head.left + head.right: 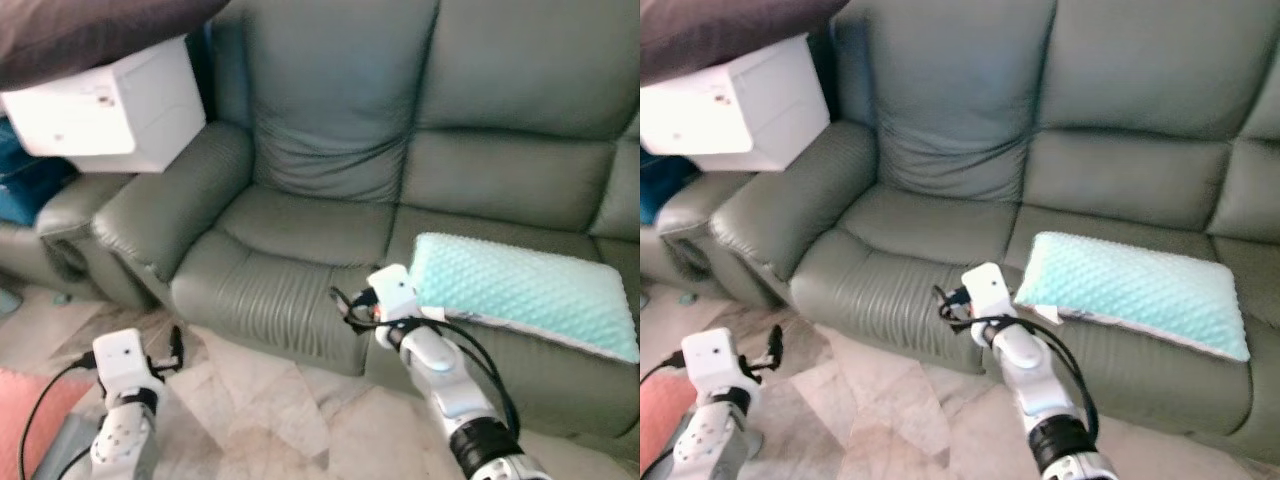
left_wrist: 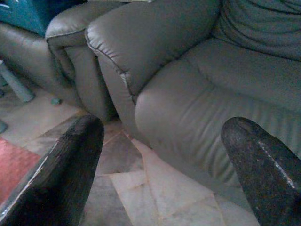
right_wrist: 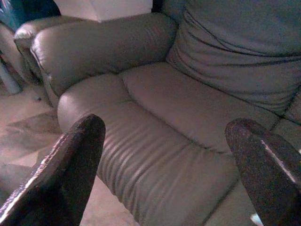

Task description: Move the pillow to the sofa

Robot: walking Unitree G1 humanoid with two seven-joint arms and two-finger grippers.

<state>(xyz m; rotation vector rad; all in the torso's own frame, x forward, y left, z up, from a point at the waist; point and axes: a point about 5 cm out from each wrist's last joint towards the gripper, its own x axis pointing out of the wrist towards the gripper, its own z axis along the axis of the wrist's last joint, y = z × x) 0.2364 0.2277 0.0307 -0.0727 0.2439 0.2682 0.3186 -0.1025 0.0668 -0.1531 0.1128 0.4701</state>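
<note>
A grey-green leather sofa stands across the scene, and the mint-green dimpled pillow lies flat on its middle seat cushion, its near long edge close to the front of the seat and one end toward the robot's right. The right gripper is raised in front of the sofa, just beside the pillow's left end; in the right wrist view its two black fingers stand wide apart with nothing between them, framing the left seat cushion and the padded armrest. From the head camera the white wrist housing and looping black cables of the right arm hide the fingertips, so whether they touch the seat edge cannot be told. The left gripper is held low over the pale tiled floor in front of the sofa's left corner, well apart from the pillow; its fingers are likewise spread wide and hold nothing, with the armrest and the front of the left seat ahead of them. Behind the armrest a white box-shaped object sits under a dark cover, and a blue object shows beside it. A reddish mat lies on the floor at the robot's left.
</note>
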